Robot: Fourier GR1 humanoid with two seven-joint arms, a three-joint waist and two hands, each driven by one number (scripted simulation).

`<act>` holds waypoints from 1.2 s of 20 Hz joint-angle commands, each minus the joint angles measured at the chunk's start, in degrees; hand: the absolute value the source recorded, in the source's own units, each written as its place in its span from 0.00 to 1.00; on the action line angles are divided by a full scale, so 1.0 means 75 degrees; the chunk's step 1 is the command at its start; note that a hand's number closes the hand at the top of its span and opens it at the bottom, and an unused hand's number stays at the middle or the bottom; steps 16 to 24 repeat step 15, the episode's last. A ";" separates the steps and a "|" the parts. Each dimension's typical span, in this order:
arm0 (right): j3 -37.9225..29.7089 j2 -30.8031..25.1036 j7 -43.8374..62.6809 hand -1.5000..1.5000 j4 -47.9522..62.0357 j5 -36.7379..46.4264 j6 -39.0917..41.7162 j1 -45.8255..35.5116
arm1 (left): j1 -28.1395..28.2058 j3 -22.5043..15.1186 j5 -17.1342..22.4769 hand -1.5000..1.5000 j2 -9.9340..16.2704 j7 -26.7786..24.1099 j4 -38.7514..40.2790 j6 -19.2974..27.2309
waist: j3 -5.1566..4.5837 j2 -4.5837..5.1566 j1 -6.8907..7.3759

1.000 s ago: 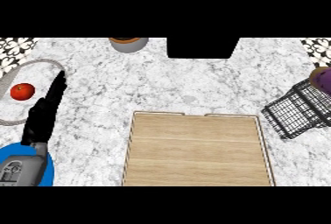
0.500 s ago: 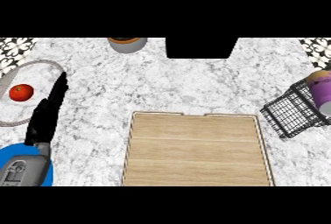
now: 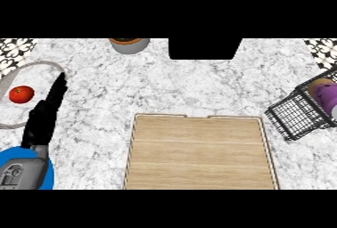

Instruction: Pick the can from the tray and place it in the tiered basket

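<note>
Purple can (image 3: 325,94) lies inside tilted tiered basket (image 3: 299,116), so placing looks done. Wooden tray (image 3: 199,153) bare. Left hand (image 3: 47,111) rests, fingers straight, holding nothing. Right hand unseen.

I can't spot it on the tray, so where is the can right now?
In the head view the purple can lies at the far right edge, inside the black wire basket, right of the wooden tray.

The left hand (image 3: 46,113) is black and slender, joined to a grey forearm (image 3: 20,171) with a blue cuff.
</note>
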 commanded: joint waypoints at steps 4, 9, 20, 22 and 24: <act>-0.0658 -0.1537 0.0251 0.00 0.1951 -0.0364 0.1489 -0.0383 | 0.0430 -0.0054 -0.0034 0.50 -0.0071 -0.0238 -0.0207 -0.0119 | 0.0012 0.0044 0.0131; -0.0782 -0.2266 -0.1278 0.00 0.2984 -0.0187 0.2007 0.0434 | 0.0015 0.0062 -0.0019 0.50 -0.0044 -0.0028 -0.0051 -0.0153 | 0.0041 0.0095 0.0081; -0.1022 -0.2452 -0.1871 0.00 0.3517 -0.0492 0.2358 0.0679 | -0.0025 -0.0017 -0.0098 0.50 -0.0194 0.0070 -0.0160 -0.0035 | 0.0067 0.0099 0.0097; -0.1022 -0.2452 -0.1871 0.00 0.3517 -0.0492 0.2358 0.0679 | -0.0025 -0.0017 -0.0098 0.50 -0.0194 0.0070 -0.0160 -0.0035 | 0.0067 0.0099 0.0097; -0.1022 -0.2452 -0.1871 0.00 0.3517 -0.0492 0.2358 0.0679 | -0.0025 -0.0017 -0.0098 0.50 -0.0194 0.0070 -0.0160 -0.0035 | 0.0067 0.0099 0.0097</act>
